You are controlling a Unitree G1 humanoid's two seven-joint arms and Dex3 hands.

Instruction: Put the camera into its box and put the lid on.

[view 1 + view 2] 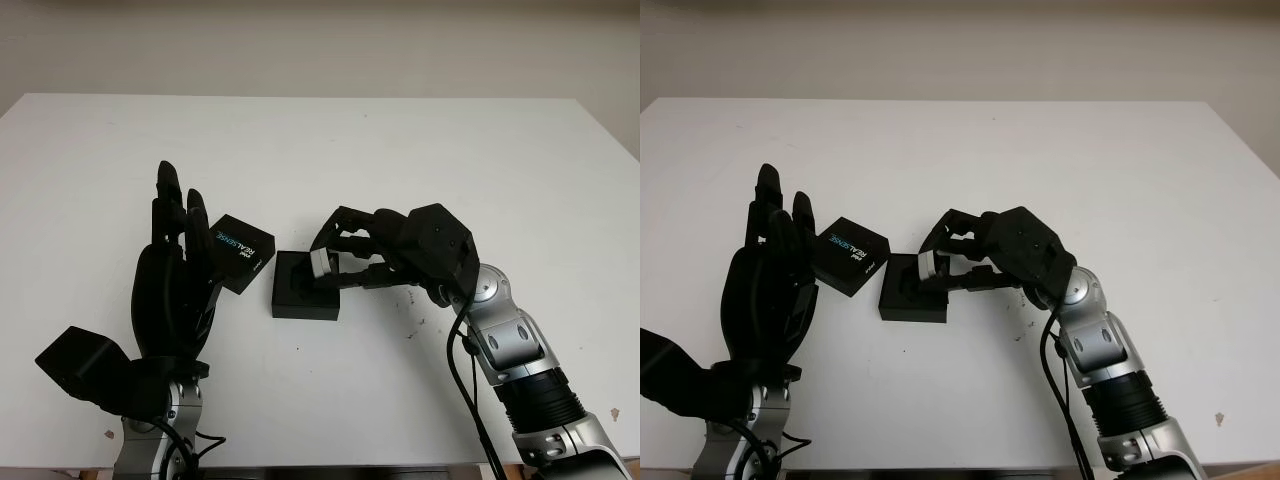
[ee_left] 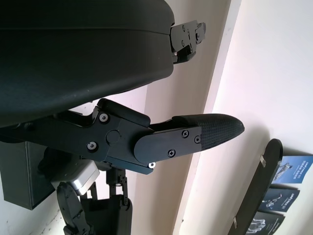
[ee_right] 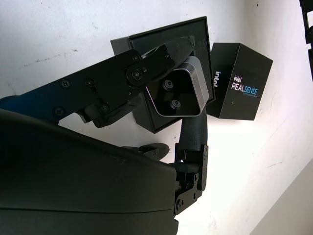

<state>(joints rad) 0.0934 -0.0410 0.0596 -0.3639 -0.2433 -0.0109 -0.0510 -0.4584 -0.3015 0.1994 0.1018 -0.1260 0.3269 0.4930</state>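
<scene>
Your left hand [image 1: 172, 270] is standing open near you, just beside the lid [image 1: 240, 253] on the white counter [image 1: 450, 160]. Your right hand [image 1: 350, 252] is gripping the small silver camera [image 1: 322, 264] in its fingers [image 3: 151, 63], holding it over the open black box [image 1: 303, 290]. If you are letting go while it is tilted, it may catch on the rim or tip out. The lid is lying to the left of the box, touching its corner, so a bump could be pushing it away.
</scene>
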